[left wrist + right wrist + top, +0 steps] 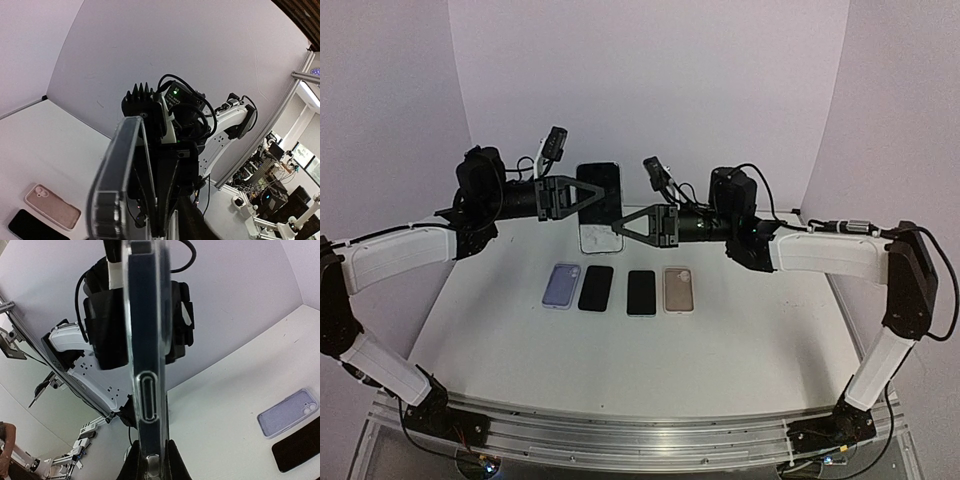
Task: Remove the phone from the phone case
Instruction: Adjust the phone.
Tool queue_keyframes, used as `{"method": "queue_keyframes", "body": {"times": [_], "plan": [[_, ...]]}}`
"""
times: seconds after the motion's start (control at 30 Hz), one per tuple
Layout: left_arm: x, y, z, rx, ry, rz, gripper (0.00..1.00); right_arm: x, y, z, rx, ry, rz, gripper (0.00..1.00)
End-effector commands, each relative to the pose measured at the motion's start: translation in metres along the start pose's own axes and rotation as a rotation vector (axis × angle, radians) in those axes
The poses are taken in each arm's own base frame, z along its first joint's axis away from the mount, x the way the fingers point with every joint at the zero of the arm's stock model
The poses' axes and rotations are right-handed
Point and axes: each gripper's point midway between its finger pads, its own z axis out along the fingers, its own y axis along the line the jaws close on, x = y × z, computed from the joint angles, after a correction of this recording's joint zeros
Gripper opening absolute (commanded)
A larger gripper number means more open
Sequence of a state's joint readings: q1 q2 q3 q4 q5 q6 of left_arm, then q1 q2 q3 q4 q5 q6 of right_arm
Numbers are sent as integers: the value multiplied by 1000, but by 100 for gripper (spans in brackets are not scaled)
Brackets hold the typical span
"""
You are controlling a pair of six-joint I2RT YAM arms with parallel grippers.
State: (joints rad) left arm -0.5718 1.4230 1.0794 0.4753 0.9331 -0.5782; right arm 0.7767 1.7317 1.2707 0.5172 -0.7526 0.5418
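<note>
Over the table's (740, 350) back hangs the cased phone (600, 200), behind a row lying there: left case (561, 285), left phone (596, 288), right phone (641, 292), right case (679, 289).

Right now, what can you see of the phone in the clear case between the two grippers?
The cased phone stands upright in the air above the far part of the table. It looks like clear glossy plastic around a dark slab; an oblong cutout shows in its narrow edge. The right gripper pinches it low on one side; the left gripper meets it higher up, grip unclear.
</note>
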Motion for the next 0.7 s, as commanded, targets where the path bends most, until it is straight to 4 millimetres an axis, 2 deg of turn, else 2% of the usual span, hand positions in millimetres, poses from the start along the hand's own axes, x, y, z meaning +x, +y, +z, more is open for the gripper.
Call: {"method": "queue_keyframes", "body": {"times": [0.0, 0.07, 0.13, 0.3, 0.37, 0.5, 0.67], "plan": [[-25, -29, -4, 22, -67, 105, 47, -51, 22, -14, 33, -186, -93, 0], [-14, -21, -5, -1, -52, 71, 50, -60, 27, -19, 53, -219, -128, 0], [-5, -15, -6, -12, -38, 48, 47, -69, 33, -23, 58, -242, -155, 0], [0, -14, -5, -10, -17, 79, 44, -80, 43, -28, 58, -262, -189, 0], [4, -11, -5, -14, -9, 74, 38, -81, 43, -27, 58, -256, -190, 0], [0, -15, -4, 5, -21, 97, 14, -78, 40, -22, 49, -227, -161, 0], [-2, -17, -3, 19, -21, 117, 1, -69, 31, -20, 71, -187, -131, 0]]}}
